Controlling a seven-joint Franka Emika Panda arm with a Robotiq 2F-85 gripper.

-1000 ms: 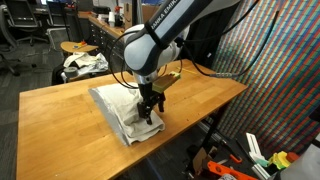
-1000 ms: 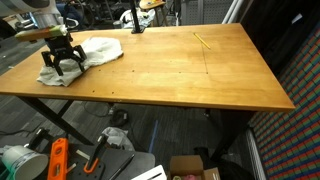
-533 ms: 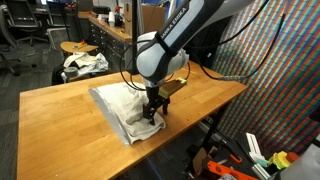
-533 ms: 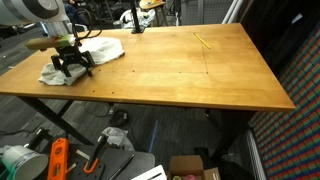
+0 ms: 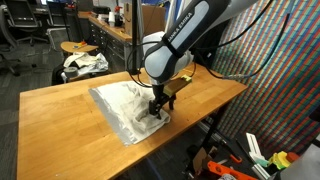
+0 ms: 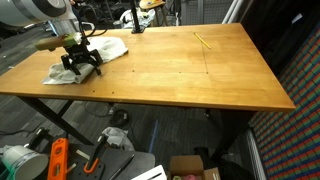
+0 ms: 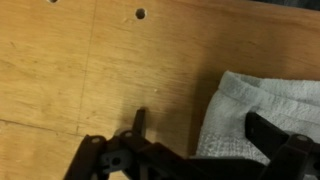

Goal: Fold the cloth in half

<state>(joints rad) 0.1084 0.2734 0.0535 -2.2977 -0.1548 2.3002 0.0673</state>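
Cloth (image 5: 125, 108) rumpled on table (image 5: 55, 120), spread jaws at its edge, white bundle (image 5: 85, 63) behind

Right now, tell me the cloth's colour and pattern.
The cloth is plain off-white with a fine woven texture and no print. It shows best in the wrist view.

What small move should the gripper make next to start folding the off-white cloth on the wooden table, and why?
In the wrist view the open gripper straddles the edge of the off-white woven cloth: one finger is over the bare wooden table, the other over fabric, with nothing gripped yet. So it should probably lower a little and close on that edge.
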